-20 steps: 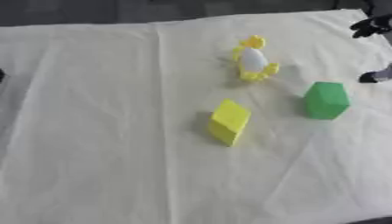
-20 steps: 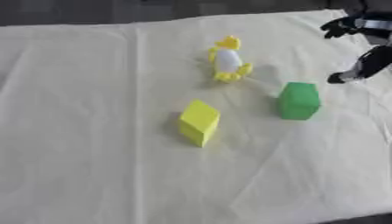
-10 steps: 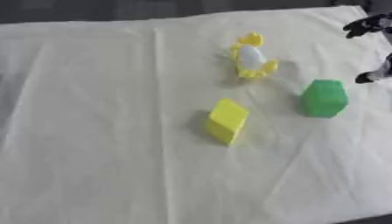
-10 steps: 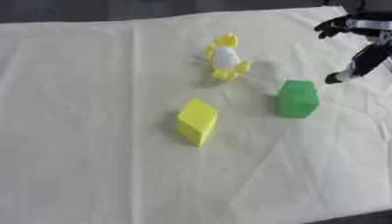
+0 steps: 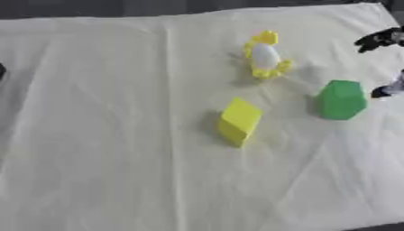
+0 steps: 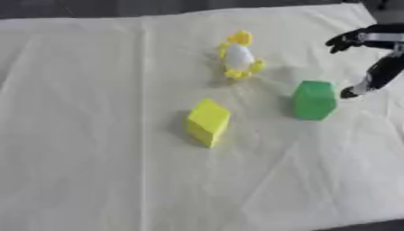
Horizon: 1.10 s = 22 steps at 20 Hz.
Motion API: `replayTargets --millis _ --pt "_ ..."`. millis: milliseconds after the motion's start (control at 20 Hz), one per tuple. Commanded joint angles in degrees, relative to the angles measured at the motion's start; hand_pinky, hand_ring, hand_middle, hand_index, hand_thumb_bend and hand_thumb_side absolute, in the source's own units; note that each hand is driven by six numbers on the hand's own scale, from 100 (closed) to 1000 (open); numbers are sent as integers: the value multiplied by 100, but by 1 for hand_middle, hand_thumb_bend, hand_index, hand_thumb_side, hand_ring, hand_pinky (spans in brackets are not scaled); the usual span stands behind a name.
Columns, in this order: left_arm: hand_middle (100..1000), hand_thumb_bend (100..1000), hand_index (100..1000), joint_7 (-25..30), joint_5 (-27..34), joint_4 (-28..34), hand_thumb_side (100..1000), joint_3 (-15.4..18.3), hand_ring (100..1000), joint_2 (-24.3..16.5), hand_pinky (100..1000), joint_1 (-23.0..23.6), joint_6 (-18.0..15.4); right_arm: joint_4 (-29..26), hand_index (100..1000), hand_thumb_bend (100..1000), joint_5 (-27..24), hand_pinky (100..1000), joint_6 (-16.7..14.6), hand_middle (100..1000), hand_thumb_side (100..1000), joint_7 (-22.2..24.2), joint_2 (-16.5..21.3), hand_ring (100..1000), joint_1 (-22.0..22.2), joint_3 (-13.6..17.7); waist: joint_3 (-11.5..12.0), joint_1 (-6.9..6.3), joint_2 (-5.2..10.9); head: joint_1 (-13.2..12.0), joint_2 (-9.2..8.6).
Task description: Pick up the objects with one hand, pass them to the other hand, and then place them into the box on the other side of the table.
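**Right hand hovering beside the green block**

A pale cream cloth (image 6: 94, 171) is covering the table, creased in long folds. A yellow and white toy figure (image 6: 238, 58) is lying near the centre top, at about twelve o'clock. A green solid block (image 6: 314, 100) is sitting at three o'clock, and a yellow solid block (image 6: 208, 122) is standing tilted near the middle. The robot's black right hand (image 6: 377, 58) is reaching in at two o'clock, fingers spread and apart, one fingertip just beside the green block.

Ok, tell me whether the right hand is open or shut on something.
Open. The right hand comes in at the right edge with its fingers spread, holding nothing, apart from the green block on the cloth.
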State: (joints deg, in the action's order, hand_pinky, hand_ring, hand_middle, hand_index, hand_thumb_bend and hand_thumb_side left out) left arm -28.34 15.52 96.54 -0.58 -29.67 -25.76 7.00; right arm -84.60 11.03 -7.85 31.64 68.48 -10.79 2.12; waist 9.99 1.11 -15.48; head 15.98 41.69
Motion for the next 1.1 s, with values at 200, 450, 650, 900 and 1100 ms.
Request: replayTargets --millis 200,450,650,900,1100 --pt "825 194 854 19 17 99 869 23 783 -115 745 -85 -11 -166 974 588 -41 989 5 862 164 147 126 939 25 4 6 -60 10 21 -54" --pt "825 194 854 18 20 95 871 26 783 -111 745 -71 -11 -145 975 592 -46 987 32 861 172 196 77 938 9 -42 14 -61 -4 45 -84" --pt "825 194 854 22 23 96 874 17 783 -104 746 -71 -13 -124 975 595 -46 983 58 859 175 165 32 936 -21 -77 21 -58 -18 50 -104" --pt "824 193 854 34 25 96 877 5 783 -83 747 -73 -16 -90 977 602 -42 982 104 859 187 137 -36 937 -92 -165 40 -52 -43 64 -123" --pt "824 192 854 28 28 98 878 12 783 -73 747 -72 -21 -55 977 606 -5 980 128 858 195 173 -97 936 -128 -235 61 -51 -65 67 -148"
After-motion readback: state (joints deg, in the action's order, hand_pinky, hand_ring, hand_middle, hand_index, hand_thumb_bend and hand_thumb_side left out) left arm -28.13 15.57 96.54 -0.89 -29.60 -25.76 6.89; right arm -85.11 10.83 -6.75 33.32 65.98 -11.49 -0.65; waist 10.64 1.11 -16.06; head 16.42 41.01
